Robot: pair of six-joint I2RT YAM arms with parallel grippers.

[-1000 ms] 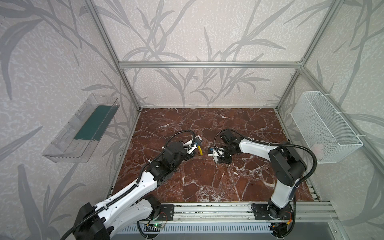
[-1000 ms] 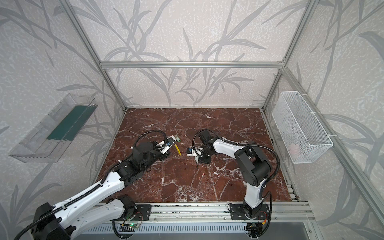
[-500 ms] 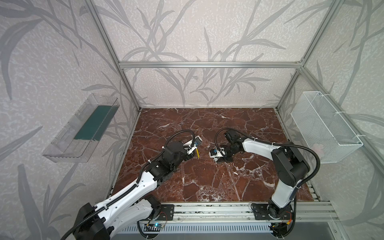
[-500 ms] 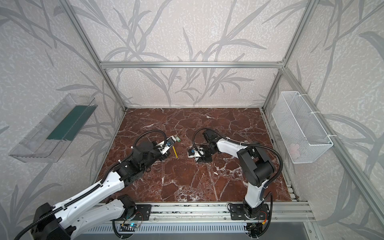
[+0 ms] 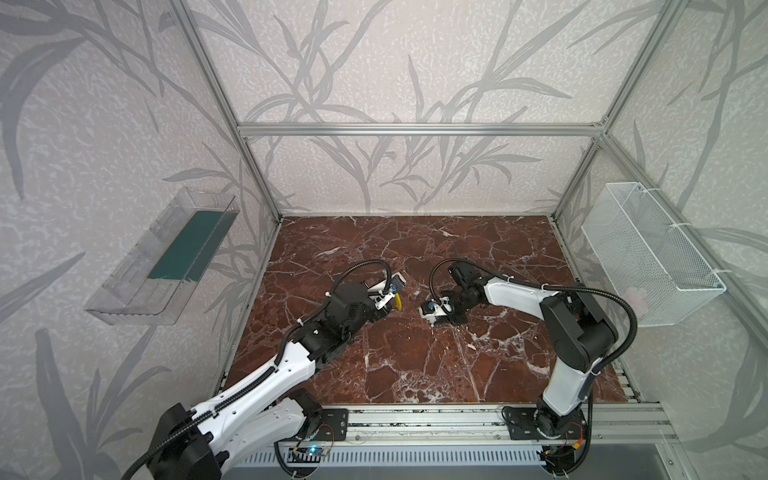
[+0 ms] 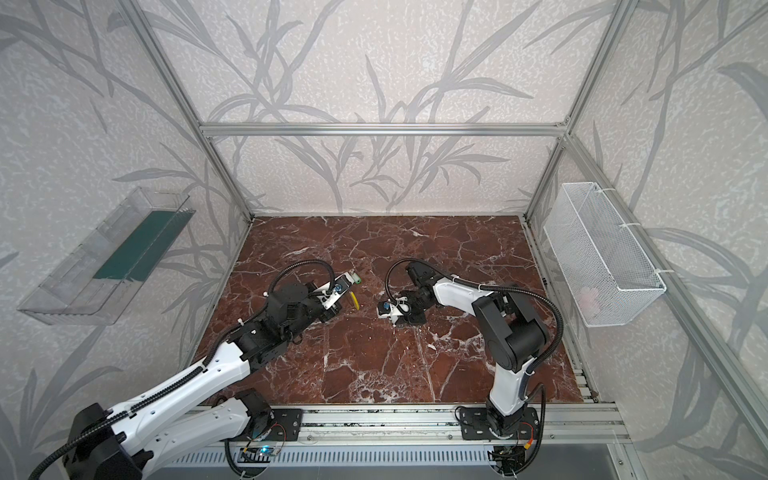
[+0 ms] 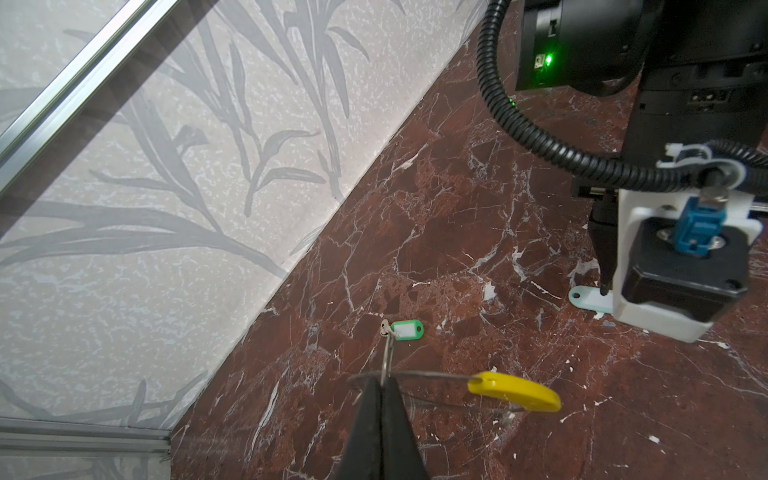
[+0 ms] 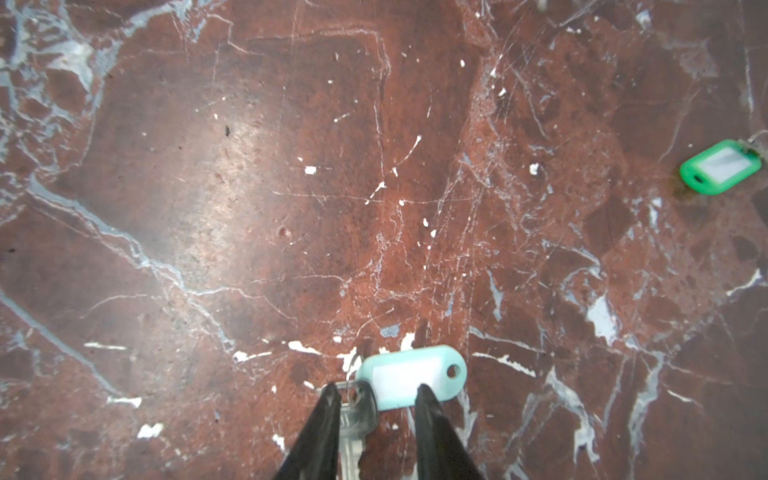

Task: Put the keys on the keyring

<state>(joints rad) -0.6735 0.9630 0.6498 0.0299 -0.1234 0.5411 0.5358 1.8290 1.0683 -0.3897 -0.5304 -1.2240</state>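
Note:
My left gripper is shut on the thin grey wire of the keyring, held just above the floor. The ring's yellow sleeve shows in both top views. A green-tagged key lies at the ring's far arc; whether it is threaded on I cannot tell. My right gripper is down on the floor, open over a second key: one finger by the metal key head, the other by its mint tag.
Red marble floor inside an aluminium frame. A white wire basket hangs on the right wall and a clear plastic tray on the left wall. The two wrists sit close together near the floor's middle.
The right forearm and wrist have shifted slightly over the mint-tagged key. The left arm and the keyring have hardly moved.

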